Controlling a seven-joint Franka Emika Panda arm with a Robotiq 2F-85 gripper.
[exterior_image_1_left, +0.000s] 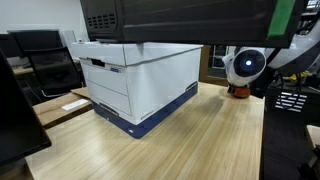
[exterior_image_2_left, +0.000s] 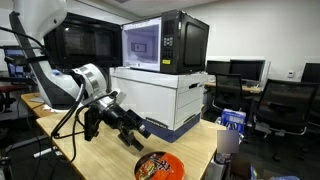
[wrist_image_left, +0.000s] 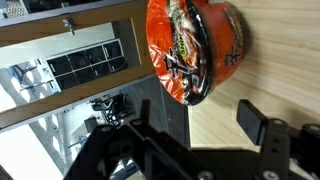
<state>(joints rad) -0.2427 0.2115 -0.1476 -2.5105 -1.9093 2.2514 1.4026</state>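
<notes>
My gripper hangs open and empty just above the wooden table, its two fingers spread. In the wrist view the fingers frame bare wood, with nothing between them. A red instant noodle bowl with a printed lid stands near the table's front edge, a short way beyond the fingertips. It fills the top of the wrist view. The gripper does not touch it.
A white and blue storage box stands on the table with a black microwave on top; both show in an exterior view. Office chairs and monitors surround the table.
</notes>
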